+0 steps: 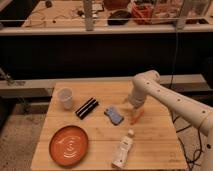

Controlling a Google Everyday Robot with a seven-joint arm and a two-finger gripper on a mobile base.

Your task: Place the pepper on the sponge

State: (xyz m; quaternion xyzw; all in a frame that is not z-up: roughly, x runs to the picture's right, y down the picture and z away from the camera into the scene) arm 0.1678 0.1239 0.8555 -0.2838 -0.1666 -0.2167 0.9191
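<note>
At the near edge of a wooden table (160,145), an orange plate (69,145) sits in the lower left of the frame. A white squeeze bottle (123,150) lies on its side to the right of the plate, its cap pointing away from the viewer. Beyond them, near the middle of the tabletop, a blue-grey sponge (114,115) lies flat with nothing on it. The orange-red pepper (136,116) rests on the wood just to the sponge's right, apart from it and angled toward the upper right. The gripper (132,105) hangs directly over the pepper's far end, at the tip of a white robot arm (170,100) that reaches in from the right edge of the frame. Whether it is open or closed, or has any hold on the pepper, cannot be told from here. Left of the sponge lies a black block with pale stripes (86,107), and farther left stands a white cup (65,97). Behind the table, across the top of the frame, runs a cluttered workbench (60,12).
</note>
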